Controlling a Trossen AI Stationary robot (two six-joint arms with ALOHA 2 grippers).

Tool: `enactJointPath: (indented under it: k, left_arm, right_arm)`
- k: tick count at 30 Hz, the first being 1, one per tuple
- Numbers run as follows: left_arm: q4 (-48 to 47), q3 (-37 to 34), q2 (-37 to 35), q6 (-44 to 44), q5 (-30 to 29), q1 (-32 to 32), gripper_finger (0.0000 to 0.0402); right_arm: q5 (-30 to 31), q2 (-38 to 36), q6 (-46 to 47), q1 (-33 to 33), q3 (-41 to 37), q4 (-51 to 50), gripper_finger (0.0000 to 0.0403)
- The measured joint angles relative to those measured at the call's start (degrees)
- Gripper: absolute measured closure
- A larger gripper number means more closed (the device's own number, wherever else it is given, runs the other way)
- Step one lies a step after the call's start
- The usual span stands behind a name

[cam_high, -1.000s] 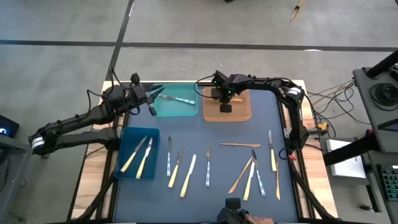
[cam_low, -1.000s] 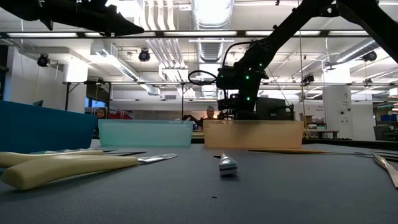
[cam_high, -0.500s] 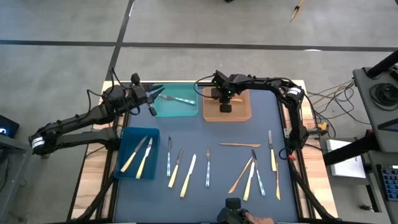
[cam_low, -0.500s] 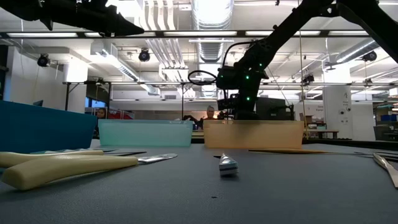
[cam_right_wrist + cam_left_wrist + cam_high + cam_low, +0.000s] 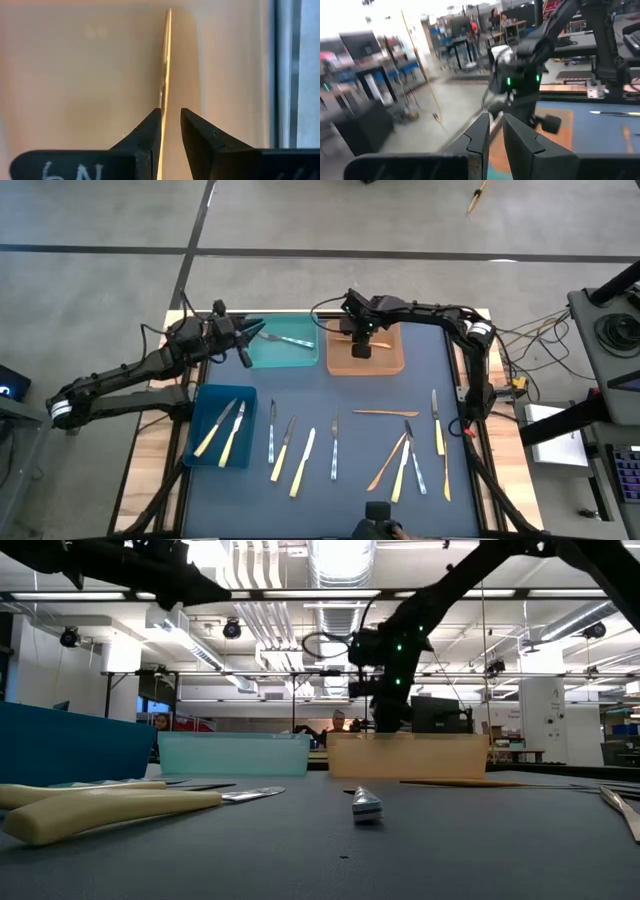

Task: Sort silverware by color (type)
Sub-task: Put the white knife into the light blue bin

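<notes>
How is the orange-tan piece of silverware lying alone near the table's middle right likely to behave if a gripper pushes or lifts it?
The orange-tan piece is long, slim and lies flat on the table, so a push would probably slide or spin it, not roll it. It looks thin and metallic, likely light and fairly stiff. Lying so low, it may be hard to pinch and could slip.
</notes>
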Motion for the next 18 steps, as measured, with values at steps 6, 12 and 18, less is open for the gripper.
enactJointPath:
  k: [6, 12, 18]
  left_arm:
    - [-4.50, 0.00, 1.14, -10.19, 0.04, -0.03, 0.0365]
    - [-3.19, 0.00, 3.09, -15.50, 3.88, -0.11, 0.0365]
    - [-2.61, 0.00, 5.14, -17.53, 11.30, -0.69, 0.0365]
  right_arm:
    - [-0.06, -4.70, 4.49, 3.54, 0.00, -0.73, 0.0344]
    - [-0.15, -8.08, 8.84, 8.40, 0.00, 1.40, 0.0344]
    - [-0.19, -10.97, 17.36, 14.57, 0.00, 1.42, 0.0344]
